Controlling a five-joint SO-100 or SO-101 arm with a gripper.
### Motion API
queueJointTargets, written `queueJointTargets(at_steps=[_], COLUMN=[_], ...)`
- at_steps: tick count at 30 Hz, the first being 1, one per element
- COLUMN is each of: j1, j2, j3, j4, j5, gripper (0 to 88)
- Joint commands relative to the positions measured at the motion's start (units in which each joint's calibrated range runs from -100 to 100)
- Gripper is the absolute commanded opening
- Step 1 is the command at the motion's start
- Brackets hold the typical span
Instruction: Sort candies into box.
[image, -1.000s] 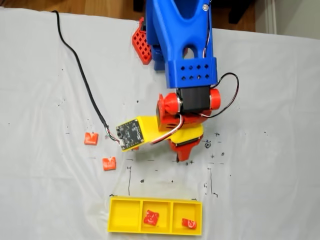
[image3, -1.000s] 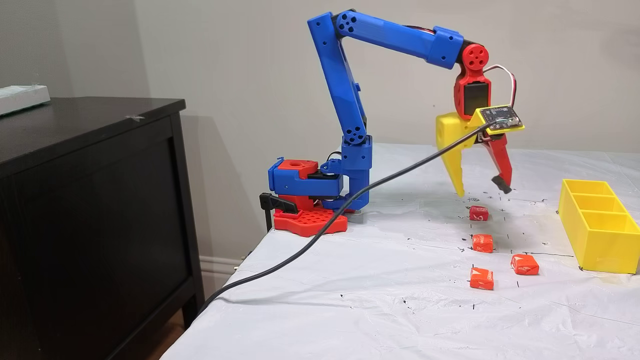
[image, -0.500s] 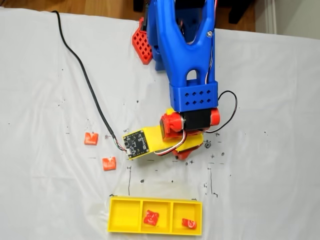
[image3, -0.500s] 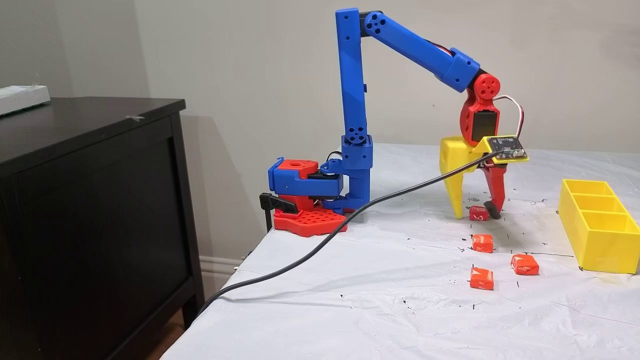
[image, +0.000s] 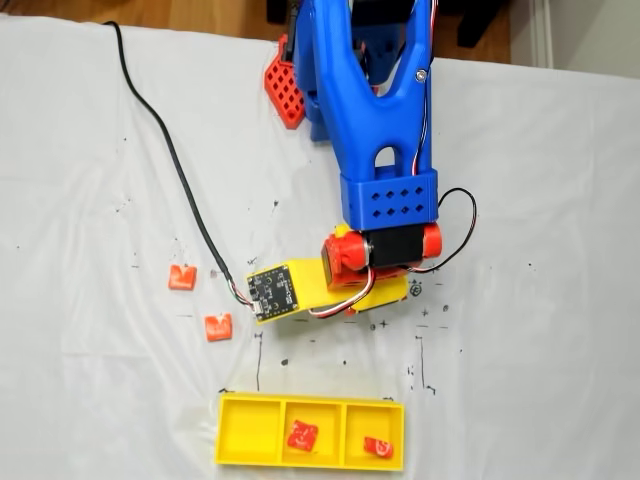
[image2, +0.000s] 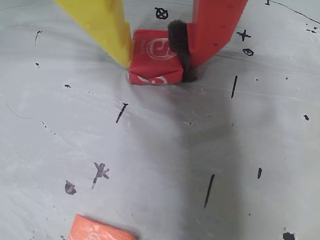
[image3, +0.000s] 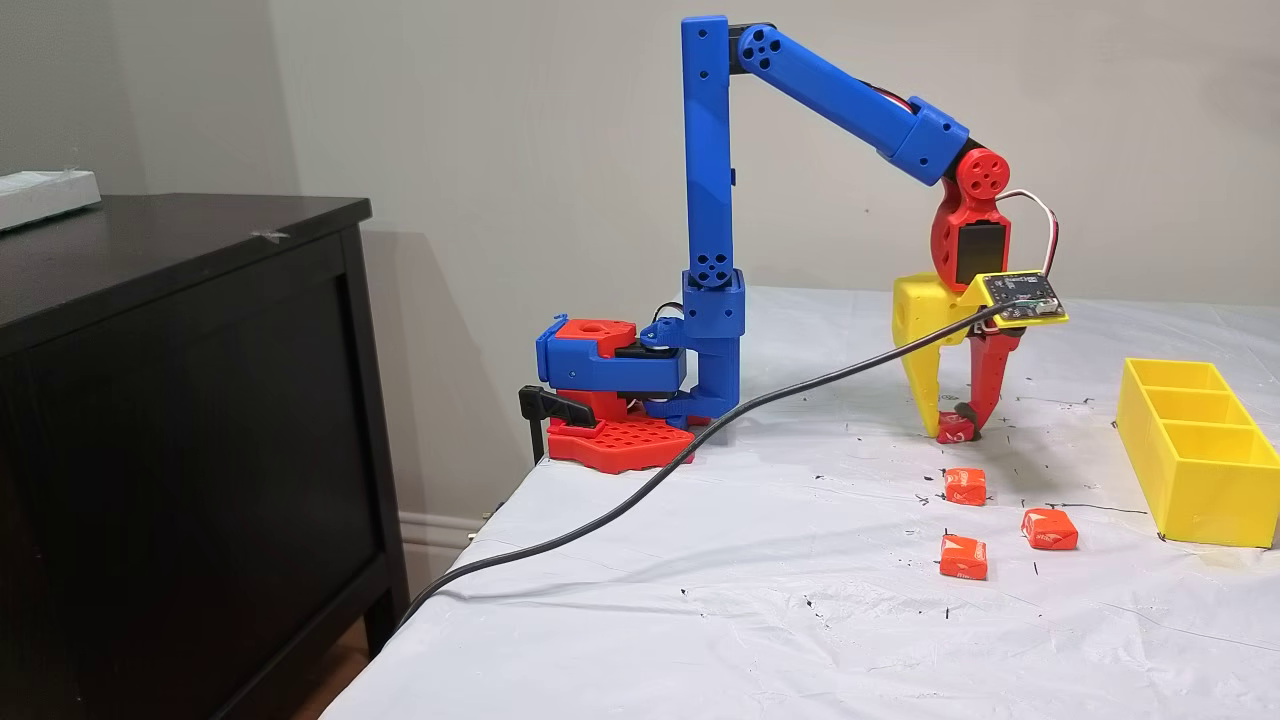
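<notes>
claw (image2: 152, 52) | red candy (image2: 154, 62) pinched between fingers | on table

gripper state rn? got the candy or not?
Gripper: shut on the red candy, yellow finger and red finger pressing its two sides; candy sits on the table, not lifted.

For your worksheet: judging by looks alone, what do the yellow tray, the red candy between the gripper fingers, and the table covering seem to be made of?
Yellow tray: apparently rigid plastic, matte, with straight thin walls.
Red candy: seemingly a glossy printed wrapper, folded at the edges; contents hidden.
Table covering: likely thin white plastic sheeting or coated cloth, wrinkled with a faint sheen.
The gripper fingers look like matte plastic.
</notes>
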Motion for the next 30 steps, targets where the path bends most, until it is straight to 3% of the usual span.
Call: queueJointTargets(at_steps=[1, 11, 21, 30], j1=[3.26, 11.69, 14.59, 16.67], j2=[-12.31, -19.44, -2.22, 7.03], j3=[-6.57, -14.86, -30.42, -40.25], j4=[1.08, -2.27, -4.57, -2.11], j5=[0.2, 0.83, -3.52, -3.86], gripper=[0.2, 0.2, 0.2, 0.2])
